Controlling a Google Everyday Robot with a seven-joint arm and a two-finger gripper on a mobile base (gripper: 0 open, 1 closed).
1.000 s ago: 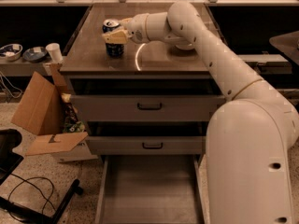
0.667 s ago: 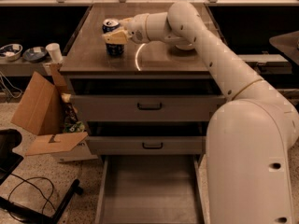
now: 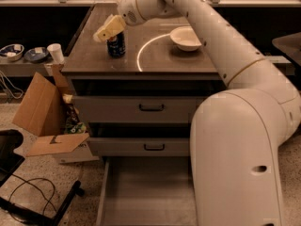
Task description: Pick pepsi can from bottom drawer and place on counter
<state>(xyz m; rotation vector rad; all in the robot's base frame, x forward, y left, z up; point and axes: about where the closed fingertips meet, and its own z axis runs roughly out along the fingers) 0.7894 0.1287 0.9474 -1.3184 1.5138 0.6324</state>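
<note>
One gripper (image 3: 108, 28), pale tan, hangs over the left part of the counter (image 3: 164, 62), tilted down to the left, its tip just above and slightly left of the pepsi can (image 3: 116, 46). It is released, but whether it touches the can's lid cannot be told. The can stands upright on the counter near the left edge, to the left of a thin white arc (image 3: 140, 51) marked on the top. Behind the gripper the white wrist turns right. From there the arm (image 3: 221, 41) runs in a long slant down across the counter's right side to a bulky white body that fills the lower right of the view. A white bowl (image 3: 186, 37) sits on the counter right of the arc, partly under the arm. Below the counter are two drawer fronts (image 3: 108, 108) with dark handles. Under them the bottom drawer (image 3: 146, 192) is pulled out, its grey floor showing. Left of the cabinet an open cardboard box (image 3: 40, 105) leans on the floor. A white paper cup (image 3: 55, 53) stands on a low shelf beside two small dishes (image 3: 13, 52).
</note>
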